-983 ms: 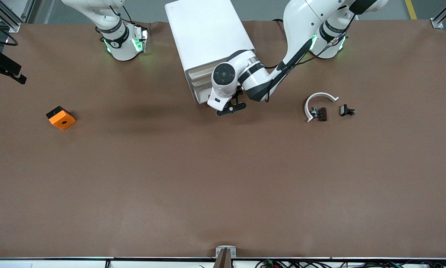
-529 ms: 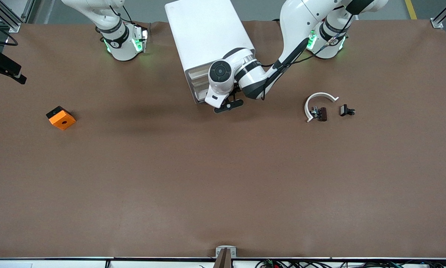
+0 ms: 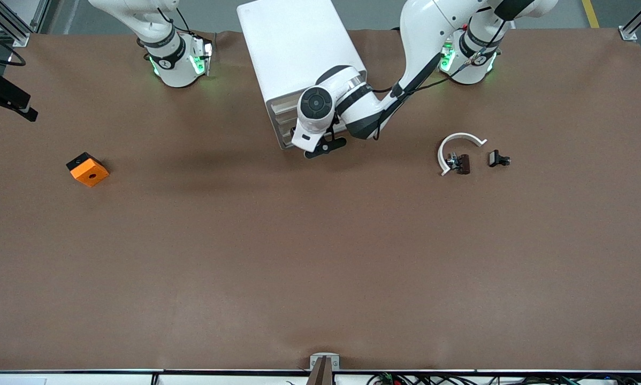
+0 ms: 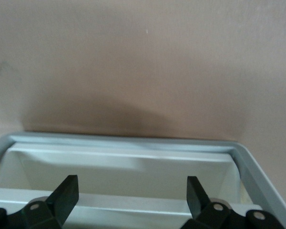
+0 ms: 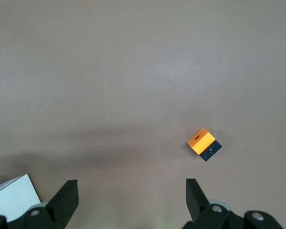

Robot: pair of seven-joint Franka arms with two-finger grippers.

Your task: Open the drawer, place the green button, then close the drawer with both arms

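The white cabinet [image 3: 294,48] stands at the table's back middle, its stacked drawer fronts [image 3: 282,120] facing the front camera. None sticks out. My left gripper [image 3: 320,147] is right at the cabinet's front. In the left wrist view it [image 4: 132,195] is open and empty, with a drawer's white ledge [image 4: 124,167] between its fingers. The button [image 3: 498,159] shows as a tiny dark part on the table toward the left arm's end. My right gripper [image 5: 132,198] is open and empty, high over bare table; its fingers show at the left edge of the front view.
A dark brown part with a white arc [image 3: 459,155] lies beside the button. An orange cube with a hole [image 3: 87,169] lies toward the right arm's end, and also shows in the right wrist view [image 5: 204,144]. A cabinet corner [image 5: 9,198] shows there too.
My left gripper has moved closer to the cabinet's front and a little toward the right arm's end. The right arm, button and cube have not moved.
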